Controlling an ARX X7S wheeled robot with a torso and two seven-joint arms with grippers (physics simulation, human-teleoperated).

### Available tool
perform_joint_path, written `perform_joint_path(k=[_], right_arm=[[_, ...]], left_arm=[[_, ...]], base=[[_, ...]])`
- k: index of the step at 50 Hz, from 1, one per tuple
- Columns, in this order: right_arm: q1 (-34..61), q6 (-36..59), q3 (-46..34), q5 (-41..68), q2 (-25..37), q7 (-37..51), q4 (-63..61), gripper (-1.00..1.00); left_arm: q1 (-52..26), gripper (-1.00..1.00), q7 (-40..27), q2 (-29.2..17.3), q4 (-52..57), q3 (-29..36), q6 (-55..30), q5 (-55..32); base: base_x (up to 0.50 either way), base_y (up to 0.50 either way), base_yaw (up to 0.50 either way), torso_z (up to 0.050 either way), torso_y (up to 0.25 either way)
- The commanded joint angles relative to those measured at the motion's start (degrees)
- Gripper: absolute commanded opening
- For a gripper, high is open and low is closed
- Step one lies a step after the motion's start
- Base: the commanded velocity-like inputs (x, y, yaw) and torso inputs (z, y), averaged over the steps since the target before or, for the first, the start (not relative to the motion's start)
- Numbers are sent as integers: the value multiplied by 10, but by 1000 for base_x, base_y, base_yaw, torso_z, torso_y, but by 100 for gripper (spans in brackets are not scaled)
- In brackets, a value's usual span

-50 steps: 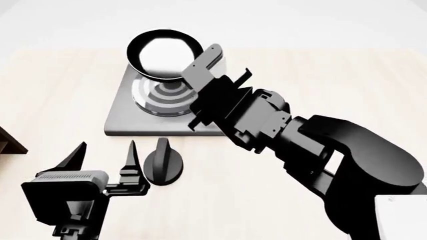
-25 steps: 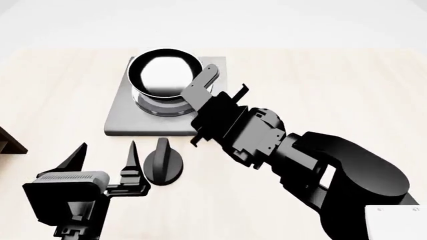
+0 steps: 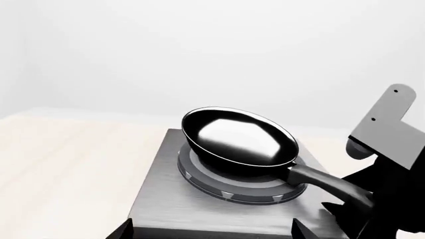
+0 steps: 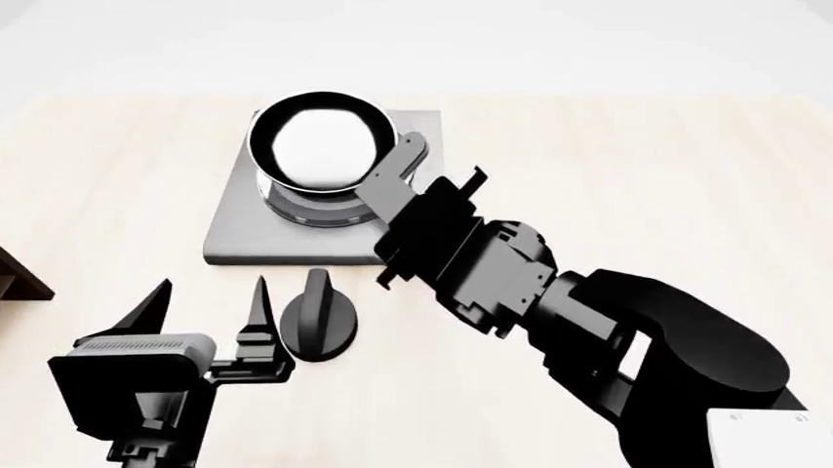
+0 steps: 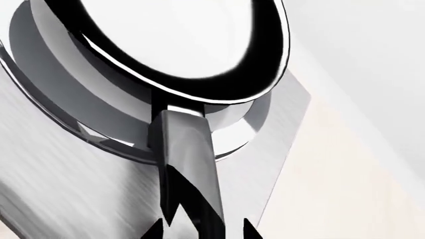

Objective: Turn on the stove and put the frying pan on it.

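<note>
The frying pan (image 4: 319, 146), black with a glossy inside, rests on the round burner of the grey stove (image 4: 248, 234). The left wrist view shows the frying pan (image 3: 239, 137) on the stove plate (image 3: 172, 209), its handle running into my right gripper. My right gripper (image 4: 448, 158) is shut on that long handle (image 5: 189, 169), which lies between its fingertips in the right wrist view. The stove's black knob (image 4: 316, 317) stands on the table just in front of the plate. My left gripper (image 4: 209, 292) is open and holds nothing, just left of the knob.
A dark brown shelf corner (image 4: 19, 278) juts in at the left edge. The light wooden table (image 4: 651, 175) stretches right of the stove. My right forearm crosses the table from the lower right up to the stove's front right corner.
The right gripper brought the frying pan back from the stove's far edge, where it hung tilted, and down onto the burner. The left arm and the knob have not moved.
</note>
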Motion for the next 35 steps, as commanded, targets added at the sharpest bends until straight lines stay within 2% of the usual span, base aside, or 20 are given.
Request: perform_joint_path(k=[1, 12, 23, 35], right_arm=[[-6, 8, -3, -19, 0, -9, 10, 100], [-2, 6, 0, -8, 0, -11, 6, 100], [20, -13, 25, 129, 0, -97, 32, 100], [27, -12, 28, 173, 8, -122, 7, 100]], left_arm=[[-2, 100, -3, -2, 1, 1, -3, -3], [-3, 100, -5, -5, 2, 1, -4, -5], [-2, 100, -7, -5, 0, 3, 0, -3], [-1, 100, -10, -7, 2, 4, 1, -4]], base=[[0, 0, 0, 0, 0], [0, 0, 0, 0, 0], [0, 0, 0, 0, 0], [0, 0, 0, 0, 0]])
